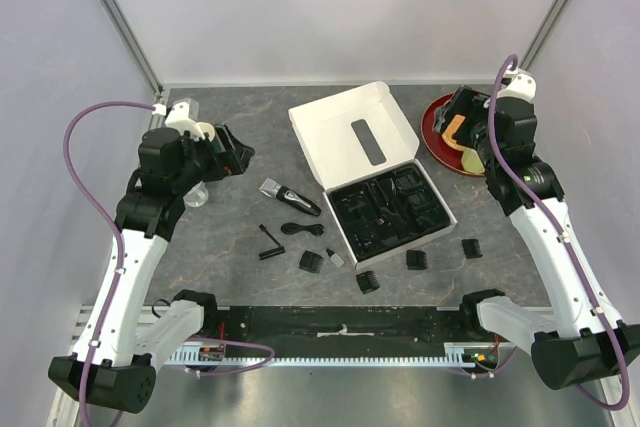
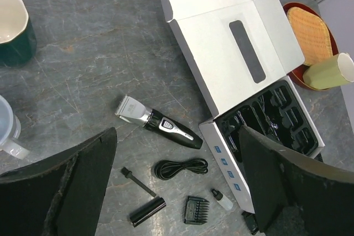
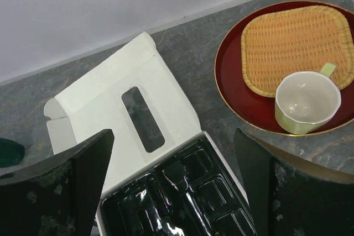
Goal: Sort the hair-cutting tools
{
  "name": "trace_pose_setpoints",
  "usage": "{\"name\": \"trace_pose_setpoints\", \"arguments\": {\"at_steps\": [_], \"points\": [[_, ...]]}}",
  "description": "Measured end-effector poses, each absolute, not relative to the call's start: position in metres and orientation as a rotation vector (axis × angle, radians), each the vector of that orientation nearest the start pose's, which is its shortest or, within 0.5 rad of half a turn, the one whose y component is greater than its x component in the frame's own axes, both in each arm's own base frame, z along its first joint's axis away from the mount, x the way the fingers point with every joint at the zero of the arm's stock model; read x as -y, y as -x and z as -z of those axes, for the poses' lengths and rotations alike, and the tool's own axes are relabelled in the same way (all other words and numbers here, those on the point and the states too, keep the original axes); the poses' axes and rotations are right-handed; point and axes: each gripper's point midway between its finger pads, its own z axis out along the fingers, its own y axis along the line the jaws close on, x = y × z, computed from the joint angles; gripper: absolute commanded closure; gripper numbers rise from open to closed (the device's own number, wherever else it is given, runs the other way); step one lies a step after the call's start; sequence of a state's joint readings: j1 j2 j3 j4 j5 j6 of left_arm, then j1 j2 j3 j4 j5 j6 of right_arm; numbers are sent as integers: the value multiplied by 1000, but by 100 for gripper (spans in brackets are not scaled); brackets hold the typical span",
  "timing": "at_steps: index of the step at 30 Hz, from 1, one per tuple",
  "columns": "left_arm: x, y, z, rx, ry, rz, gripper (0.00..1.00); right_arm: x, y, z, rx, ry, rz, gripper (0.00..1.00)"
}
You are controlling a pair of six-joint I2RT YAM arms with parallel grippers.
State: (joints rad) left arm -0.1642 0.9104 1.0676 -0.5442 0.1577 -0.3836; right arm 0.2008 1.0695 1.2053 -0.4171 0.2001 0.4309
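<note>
The slim black clipper with a silver head [image 1: 290,197] lies on the table left of the box; it also shows in the left wrist view [image 2: 157,122]. Below it lie the coiled cord [image 2: 180,168], the thin brush [image 2: 138,182], a black tube [image 2: 147,211] and one comb guard [image 2: 196,209]. More comb guards [image 1: 369,281] [image 1: 417,258] [image 1: 471,247] sit in front of the box. My left gripper [image 2: 177,153] is open and empty, raised above the clipper and cord. My right gripper [image 3: 172,158] is open and empty, raised above the box's black tray [image 3: 182,197].
The white box [image 1: 355,132] lies open with its lid folded back. A small white oil bottle [image 2: 223,199] lies by the box. A red plate [image 3: 232,81] holds a wicker mat [image 3: 298,42] and a pale green cup [image 3: 307,100]. A dark green cup [image 2: 14,31] and a clear cup [image 2: 5,131] stand at the left.
</note>
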Motion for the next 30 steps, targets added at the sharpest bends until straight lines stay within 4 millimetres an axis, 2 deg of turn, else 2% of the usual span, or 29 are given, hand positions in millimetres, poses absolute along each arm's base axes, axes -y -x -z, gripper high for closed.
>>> {"name": "trace_pose_setpoints", "arguments": {"at_steps": [6,12,19,25,30], "points": [[85,-291,-286,-1993,183,489,0,-70,-348,-321,-1885,-292,-331,2],[84,-281,-276,-2002,192,492,0,-86,-338,-290,-2022,-222,-389,2],[82,-262,-250,-2031,196,500,2,-95,-304,-255,-2129,-174,-460,2],[95,-246,-234,-2057,150,591,4,-94,-277,-236,-2196,-167,-471,2],[110,-236,-208,-2137,119,690,8,-93,-255,-218,-2257,-164,-465,2]]}}
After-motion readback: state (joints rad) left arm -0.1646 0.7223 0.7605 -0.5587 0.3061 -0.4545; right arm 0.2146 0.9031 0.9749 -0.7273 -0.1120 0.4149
